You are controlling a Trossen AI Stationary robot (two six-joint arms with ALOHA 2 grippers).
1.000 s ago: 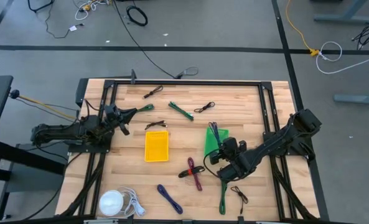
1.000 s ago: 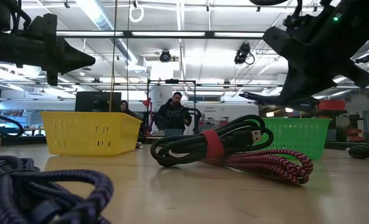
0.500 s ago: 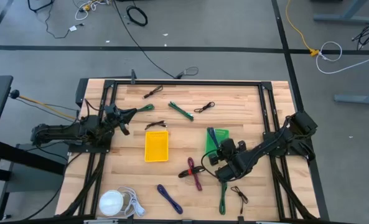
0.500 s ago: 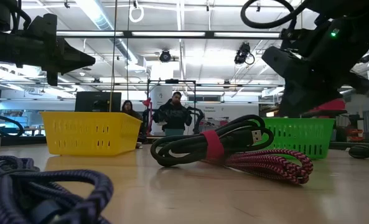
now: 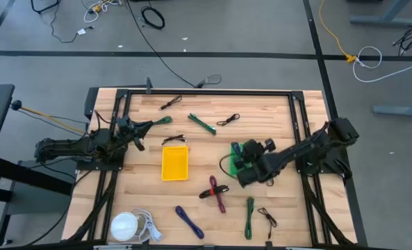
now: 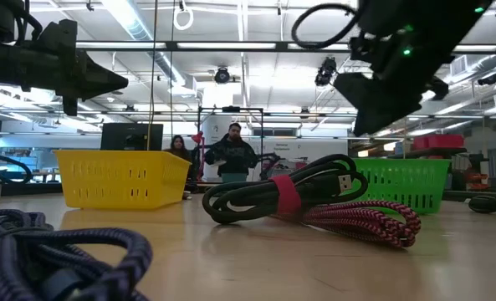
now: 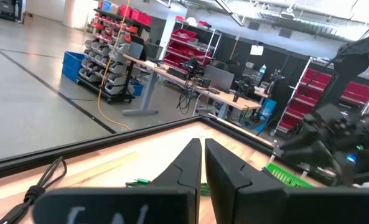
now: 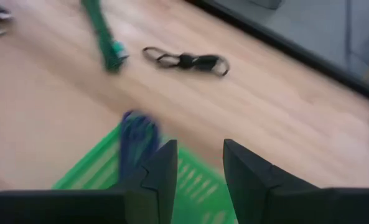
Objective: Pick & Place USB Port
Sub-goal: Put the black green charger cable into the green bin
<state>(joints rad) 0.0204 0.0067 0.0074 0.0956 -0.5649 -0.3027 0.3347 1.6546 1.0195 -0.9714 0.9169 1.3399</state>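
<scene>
USB cables mostly loose on the wooden surface; one purple cable lying in the green basket, judged the only one sorted so far. Yellow basket near the middle, nothing seen inside from above.

Left to move, by the look of it: red-and-black bundle just in front of the two baskets, purple coil and green cable toward the near edge, small black cable beside that, plus more green and black ones along the far side. Task judged early, most of it not yet done.

Right pincer hanging over the green basket, fingers set moderately apart, nothing between them but basket mesh in the wrist view; touching neither basket nor cable as far as can be told. Probably between a drop and the next reach.

Left pincer waiting at the surface's left side, close to a green cable end, fingers pressed nearly together, gripping nothing.
</scene>
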